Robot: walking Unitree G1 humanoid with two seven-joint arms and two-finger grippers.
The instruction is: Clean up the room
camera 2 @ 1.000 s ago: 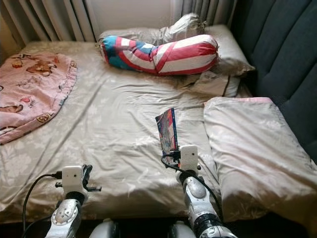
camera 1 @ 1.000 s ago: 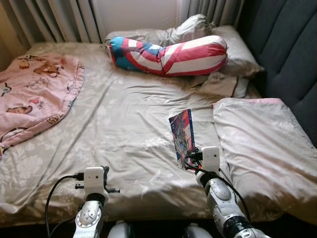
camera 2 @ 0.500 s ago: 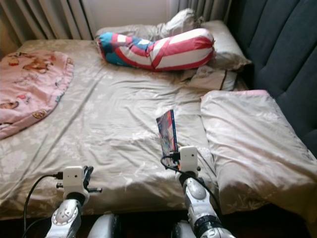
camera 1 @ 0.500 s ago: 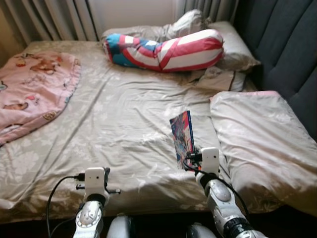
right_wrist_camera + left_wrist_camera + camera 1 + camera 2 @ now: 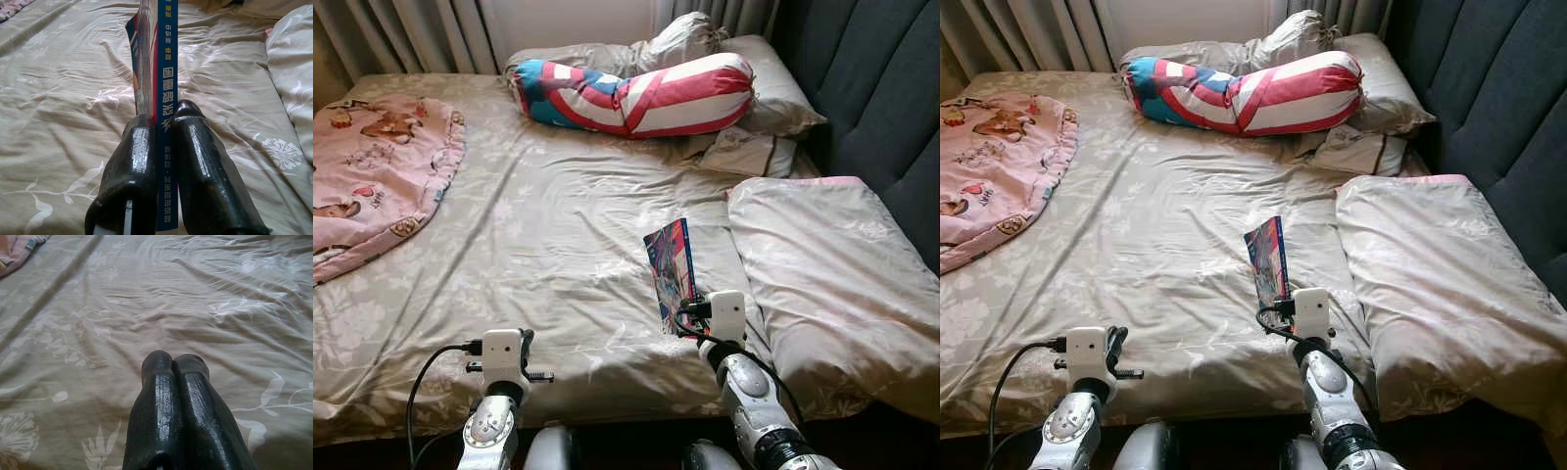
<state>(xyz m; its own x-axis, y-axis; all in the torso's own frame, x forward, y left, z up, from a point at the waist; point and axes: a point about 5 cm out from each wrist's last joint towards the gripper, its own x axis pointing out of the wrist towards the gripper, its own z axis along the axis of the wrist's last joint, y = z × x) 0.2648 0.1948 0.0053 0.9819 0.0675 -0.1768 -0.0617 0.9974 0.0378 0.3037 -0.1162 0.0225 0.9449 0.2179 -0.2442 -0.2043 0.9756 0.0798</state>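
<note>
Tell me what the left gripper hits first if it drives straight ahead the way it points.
Probably the bedsheet: the left gripper, fingers shut, points low across the bed, with only wrinkled fabric ahead. Depth is unclear.

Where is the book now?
The book stands upright in the right gripper, held above the bed sheet, just left of the grey pillow.

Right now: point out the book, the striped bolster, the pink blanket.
book (image 5: 672,266), left eye view, front cover
striped bolster (image 5: 646,98), left eye view, red-and-white middle
pink blanket (image 5: 989,166), right eye view, printed centre
</note>
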